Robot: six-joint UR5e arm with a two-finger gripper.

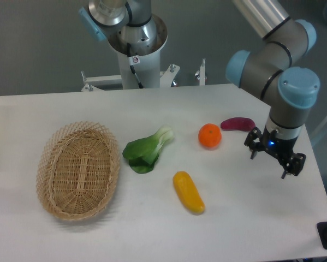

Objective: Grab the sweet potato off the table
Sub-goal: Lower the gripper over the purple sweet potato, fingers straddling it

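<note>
The sweet potato (237, 124) is a small dark purple oblong lying on the white table (239, 207), just right of the orange. My gripper (269, 160) hangs over the table's right side, a little below and to the right of the sweet potato and apart from it. Its two dark fingers stand spread, open, with nothing between them.
An orange (210, 135) sits left of the sweet potato. A yellow oblong vegetable (188, 192) lies nearer the front, and a green bok choy (147, 149) at the centre. A wicker basket (79, 170) stands at the left. The table's right edge is close to the gripper.
</note>
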